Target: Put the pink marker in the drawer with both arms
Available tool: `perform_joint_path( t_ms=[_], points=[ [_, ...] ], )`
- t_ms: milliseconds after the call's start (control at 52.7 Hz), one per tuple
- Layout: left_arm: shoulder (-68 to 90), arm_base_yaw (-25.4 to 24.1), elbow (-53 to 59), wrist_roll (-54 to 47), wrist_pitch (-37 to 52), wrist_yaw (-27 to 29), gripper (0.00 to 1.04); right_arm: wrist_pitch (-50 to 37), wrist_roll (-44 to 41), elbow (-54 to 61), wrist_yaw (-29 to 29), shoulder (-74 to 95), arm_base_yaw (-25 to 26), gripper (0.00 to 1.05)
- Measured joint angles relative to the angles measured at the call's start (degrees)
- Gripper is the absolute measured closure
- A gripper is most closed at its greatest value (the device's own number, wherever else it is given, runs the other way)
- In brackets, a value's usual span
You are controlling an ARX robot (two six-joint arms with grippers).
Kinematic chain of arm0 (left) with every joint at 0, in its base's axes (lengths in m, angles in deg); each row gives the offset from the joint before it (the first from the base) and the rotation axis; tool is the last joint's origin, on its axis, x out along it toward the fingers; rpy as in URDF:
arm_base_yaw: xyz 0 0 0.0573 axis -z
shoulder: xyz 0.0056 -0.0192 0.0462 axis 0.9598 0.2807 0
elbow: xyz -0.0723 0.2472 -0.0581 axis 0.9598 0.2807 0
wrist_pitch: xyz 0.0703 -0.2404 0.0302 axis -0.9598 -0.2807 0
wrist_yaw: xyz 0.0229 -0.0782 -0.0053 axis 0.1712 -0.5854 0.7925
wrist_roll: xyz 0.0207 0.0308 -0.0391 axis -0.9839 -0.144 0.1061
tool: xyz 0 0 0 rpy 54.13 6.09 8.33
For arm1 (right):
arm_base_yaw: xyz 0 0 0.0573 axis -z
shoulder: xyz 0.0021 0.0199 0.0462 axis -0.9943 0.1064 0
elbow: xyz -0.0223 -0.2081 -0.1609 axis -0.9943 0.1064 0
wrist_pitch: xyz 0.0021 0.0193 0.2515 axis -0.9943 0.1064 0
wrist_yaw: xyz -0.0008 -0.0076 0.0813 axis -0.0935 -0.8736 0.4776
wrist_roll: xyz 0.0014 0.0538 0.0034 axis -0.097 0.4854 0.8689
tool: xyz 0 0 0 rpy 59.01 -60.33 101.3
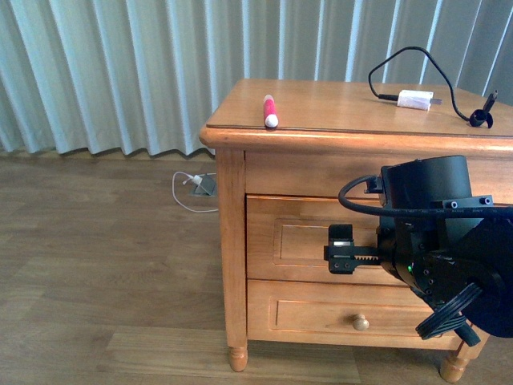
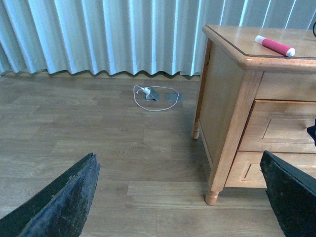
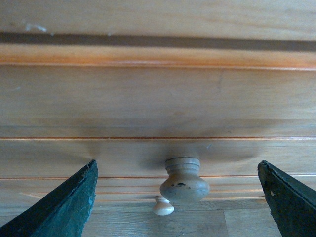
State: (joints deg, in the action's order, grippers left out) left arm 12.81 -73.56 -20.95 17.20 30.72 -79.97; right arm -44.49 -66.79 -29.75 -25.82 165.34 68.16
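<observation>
The right pincer [image 3: 176, 170] is spread wide. Its black fingers flank the small round wooden knob [image 3: 184, 180] of the wide light-wood upper drawer [image 1: 280, 220], which is shut and not yet pinched. The left pincer [image 2: 177, 163] is spread too, empty, above bare floor. The short, thick bright-pink marker with a white cap [image 1: 270, 111] lies untouched on the wooden cabinet top [image 1: 345, 104], above the right pincer and well apart from the left. As I judge it, nothing is done yet: opening the drawer, picking up the marker and placing it are all left.
</observation>
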Motion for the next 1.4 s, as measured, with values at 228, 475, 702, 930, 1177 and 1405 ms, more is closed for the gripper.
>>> perform_joint_path(
  t_ms=[228, 475, 702, 930, 1177, 1405],
  points=[
    [0.0, 0.0, 0.0, 0.0, 0.0, 0.0, 0.06, -0.2, -0.5, -0.5, -0.2, 0.6, 0.0, 0.08],
    [0.0, 0.0, 0.0, 0.0, 0.0, 0.0, 0.06, 1.4, -1.0, -1.2, 0.0, 0.6, 0.2, 0.38],
    [0.0, 0.0, 0.0, 0.0, 0.0, 0.0, 0.06, 3.4, -1.0, -1.6, 0.6, 0.6, 1.2, 0.75],
    [0.0, 0.0, 0.0, 0.0, 0.0, 0.0, 0.06, 4.6, -0.8, -1.6, 1.1, 0.5, 1.4, 0.83],
    [0.0, 0.0, 0.0, 0.0, 0.0, 0.0, 0.06, 7.4, 0.4, -1.5, 2.8, -0.6, 1.6, 0.83],
    [0.0, 0.0, 0.0, 0.0, 0.0, 0.0, 0.06, 9.8, 2.9, 6.3, 6.6, -7.1, 1.5, 0.83]
  ],
)
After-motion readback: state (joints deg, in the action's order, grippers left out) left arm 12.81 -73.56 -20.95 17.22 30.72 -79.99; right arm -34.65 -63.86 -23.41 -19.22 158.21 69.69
